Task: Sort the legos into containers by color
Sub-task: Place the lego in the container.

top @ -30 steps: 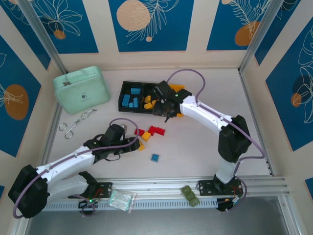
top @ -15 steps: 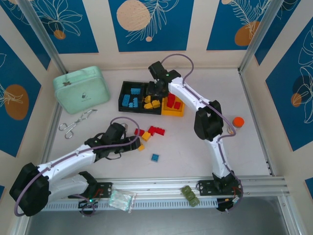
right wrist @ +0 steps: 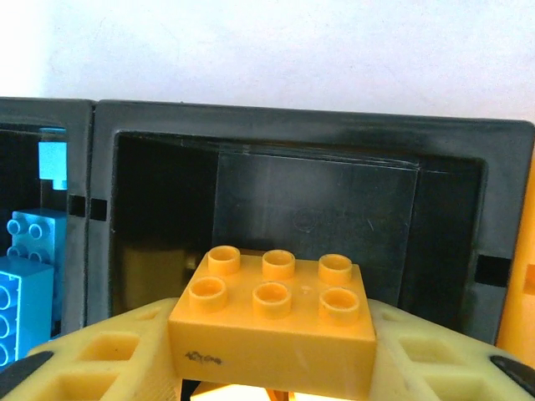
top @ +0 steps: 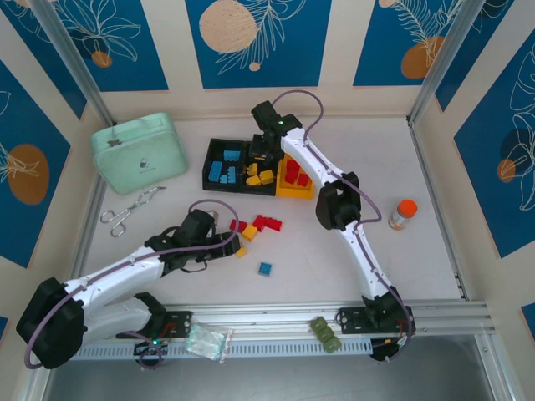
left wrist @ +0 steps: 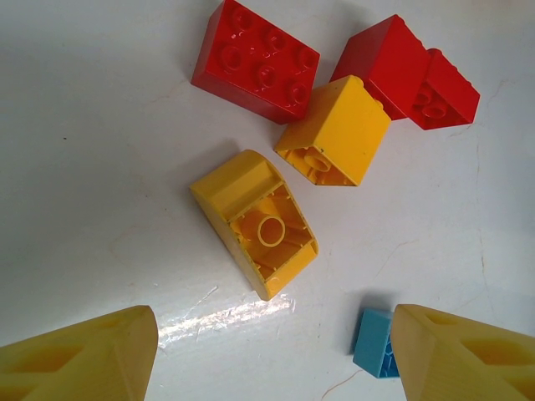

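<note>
Top view: right hand (top: 262,156) hangs over the bins (top: 206,171), above the middle bin (top: 259,192); grasp not readable from here. Blue bricks (top: 222,164) lie in the end bin (top: 221,189) beside the hand, yellow bricks (top: 259,175) in the middle bin under it, and red bricks (top: 294,174) in the yellow bin (top: 297,195) on its other side. Left hand (top: 229,243) is low over the desk (top: 334,259), with loose bricks (top: 255,227) just ahead of its tips: three reds, two yellows, and one blue a bit apart. Left wrist view: hand released, fingers (left wrist: 84,355) spread wide with nothing between them. Flipped yellow (left wrist: 255,221) lies just ahead of the gap, hollow side up. Second yellow (left wrist: 334,132) is beyond it, against a red block (left wrist: 410,71). Two more reds are further ahead, and a blue brick (left wrist: 374,342) is partly hidden behind one fingertip. Right wrist view: hand clenched on the held brick (right wrist: 276,322), yellow, six studs up, pinched by its ends between both fingers. The middle bin opening is straight ahead of the hand, the blue-filled bin off to one side, the yellow bin edge on the other. Progress: most of the sorting looks done, each colour has its bin, no mix-ups seen. Left to do, I judge: drop the held brick into the middle bin, then clear the six loose ones off the desk.
</note>
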Motion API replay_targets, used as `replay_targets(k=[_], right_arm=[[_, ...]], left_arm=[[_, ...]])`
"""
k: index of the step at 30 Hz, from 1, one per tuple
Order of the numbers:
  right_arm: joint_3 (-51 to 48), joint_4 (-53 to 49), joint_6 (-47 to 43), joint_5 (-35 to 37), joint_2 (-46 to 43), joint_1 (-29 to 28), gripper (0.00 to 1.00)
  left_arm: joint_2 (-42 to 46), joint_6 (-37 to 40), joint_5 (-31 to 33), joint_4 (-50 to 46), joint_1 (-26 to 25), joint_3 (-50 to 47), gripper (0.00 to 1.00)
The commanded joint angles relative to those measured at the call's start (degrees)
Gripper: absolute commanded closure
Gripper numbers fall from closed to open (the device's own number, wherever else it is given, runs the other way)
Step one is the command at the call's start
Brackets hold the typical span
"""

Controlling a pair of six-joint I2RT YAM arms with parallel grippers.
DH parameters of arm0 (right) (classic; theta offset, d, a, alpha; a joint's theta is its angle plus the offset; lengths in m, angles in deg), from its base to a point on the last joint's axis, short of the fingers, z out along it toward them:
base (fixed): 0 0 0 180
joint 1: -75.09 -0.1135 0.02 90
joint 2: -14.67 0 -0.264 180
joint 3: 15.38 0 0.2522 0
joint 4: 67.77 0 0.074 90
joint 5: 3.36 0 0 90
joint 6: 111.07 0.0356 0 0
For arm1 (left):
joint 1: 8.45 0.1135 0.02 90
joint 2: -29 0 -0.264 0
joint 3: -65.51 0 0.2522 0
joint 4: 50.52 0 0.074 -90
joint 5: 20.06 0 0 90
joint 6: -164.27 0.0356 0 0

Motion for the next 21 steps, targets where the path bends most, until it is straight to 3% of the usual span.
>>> replay_targets(k=[1, 7, 14, 21], right_arm=[[0.4, -3.0, -0.3, 1.2, 0.3, 0.0, 0.52], [-0.8, -3.1, -0.7, 1.7, 1.2, -0.3, 0.48], [-0.6, -3.2, -0.7, 2.9, 1.6, -0.5, 0.38], [0.0, -3.2, -1.0, 2.9, 0.9, -0.7, 0.38]], left_arm=[[-0.3, -0.7, -0.4, 0.1, 0.5, 0.4, 0.27], [-0.4, -0.8, -0.7, 0.5, 0.6, 0.2, 0.27], [0.4, -0.8, -0.4, -0.1, 0.5, -0.1, 0.27], [0.4, -1.1, -0.5, 0.2, 0.5, -0.5, 0.27]])
